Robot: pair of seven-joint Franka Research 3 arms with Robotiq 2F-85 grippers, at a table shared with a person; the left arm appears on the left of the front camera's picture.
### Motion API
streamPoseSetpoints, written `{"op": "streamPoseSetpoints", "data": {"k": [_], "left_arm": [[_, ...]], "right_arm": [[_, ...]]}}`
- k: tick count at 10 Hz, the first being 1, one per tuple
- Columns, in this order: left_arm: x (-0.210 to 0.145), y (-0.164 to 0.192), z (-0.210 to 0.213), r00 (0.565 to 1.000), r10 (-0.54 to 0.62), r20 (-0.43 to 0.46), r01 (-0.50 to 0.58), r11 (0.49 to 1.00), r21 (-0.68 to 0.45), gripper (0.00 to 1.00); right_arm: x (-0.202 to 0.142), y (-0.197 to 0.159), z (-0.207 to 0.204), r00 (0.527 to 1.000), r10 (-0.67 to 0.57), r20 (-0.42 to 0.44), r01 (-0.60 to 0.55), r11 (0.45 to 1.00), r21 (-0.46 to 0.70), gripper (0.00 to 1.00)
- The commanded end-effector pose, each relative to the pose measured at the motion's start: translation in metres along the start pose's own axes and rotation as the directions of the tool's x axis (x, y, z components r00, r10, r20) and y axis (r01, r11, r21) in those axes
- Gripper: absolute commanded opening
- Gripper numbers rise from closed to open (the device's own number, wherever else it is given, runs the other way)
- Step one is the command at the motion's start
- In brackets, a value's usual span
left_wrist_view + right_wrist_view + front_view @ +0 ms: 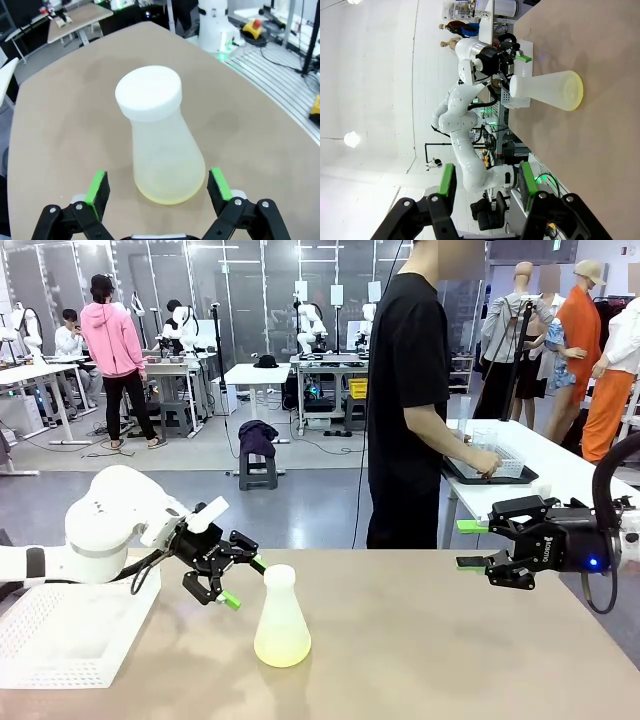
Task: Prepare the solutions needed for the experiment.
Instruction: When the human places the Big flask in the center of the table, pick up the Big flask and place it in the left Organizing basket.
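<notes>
The solutions [282, 648] lie as a shallow pale yellow layer in the bottom of a translucent conical flask [281, 620] standing upright near the middle of the table [450, 660], capped by a white lid [148, 92]. The left gripper [240, 580] hangs beside the flask's neck with its jaws spread wide and holding nothing; from its wrist the green pads [98, 187] straddle the flask's base without touching. The right gripper [470, 545] waits well apart, part-open and empty. With so little liquid the flask is probably light and easily tipped, its smooth sloping wall slippery; the narrow neck under the lid looks the surer hold
</notes>
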State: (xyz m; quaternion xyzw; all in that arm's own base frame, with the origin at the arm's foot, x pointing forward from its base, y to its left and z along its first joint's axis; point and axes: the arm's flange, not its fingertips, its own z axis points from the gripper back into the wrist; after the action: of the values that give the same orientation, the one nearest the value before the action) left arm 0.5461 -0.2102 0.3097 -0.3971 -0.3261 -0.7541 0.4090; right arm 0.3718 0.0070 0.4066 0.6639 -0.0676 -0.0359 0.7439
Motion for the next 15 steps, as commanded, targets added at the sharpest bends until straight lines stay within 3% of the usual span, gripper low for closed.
{"op": "streamPoseSetpoints", "data": {"k": [1, 6, 8, 15], "left_arm": [[-0.001, -0.003, -0.014, 0.996, 0.034, 0.084, -0.038, 0.998, 0.048, 1.00], [-0.006, -0.003, -0.035, 0.949, 0.095, 0.300, -0.097, 0.995, -0.009, 1.00], [-0.008, -0.002, -0.042, 0.934, 0.091, 0.346, -0.086, 0.996, -0.029, 1.00], [-0.013, -0.001, -0.078, 0.924, 0.128, 0.359, -0.095, 0.990, -0.108, 1.00]], "right_arm": [[0.000, 0.001, -0.001, 1.000, 0.006, 0.001, -0.006, 1.000, 0.005, 0.64], [0.000, 0.001, -0.001, 1.000, 0.006, 0.001, -0.006, 1.000, 0.005, 0.64], [0.000, 0.001, -0.001, 1.000, 0.006, 0.001, -0.006, 1.000, 0.005, 0.64], [0.000, 0.001, -0.001, 1.000, 0.006, 0.001, -0.006, 1.000, 0.005, 0.64]]}}
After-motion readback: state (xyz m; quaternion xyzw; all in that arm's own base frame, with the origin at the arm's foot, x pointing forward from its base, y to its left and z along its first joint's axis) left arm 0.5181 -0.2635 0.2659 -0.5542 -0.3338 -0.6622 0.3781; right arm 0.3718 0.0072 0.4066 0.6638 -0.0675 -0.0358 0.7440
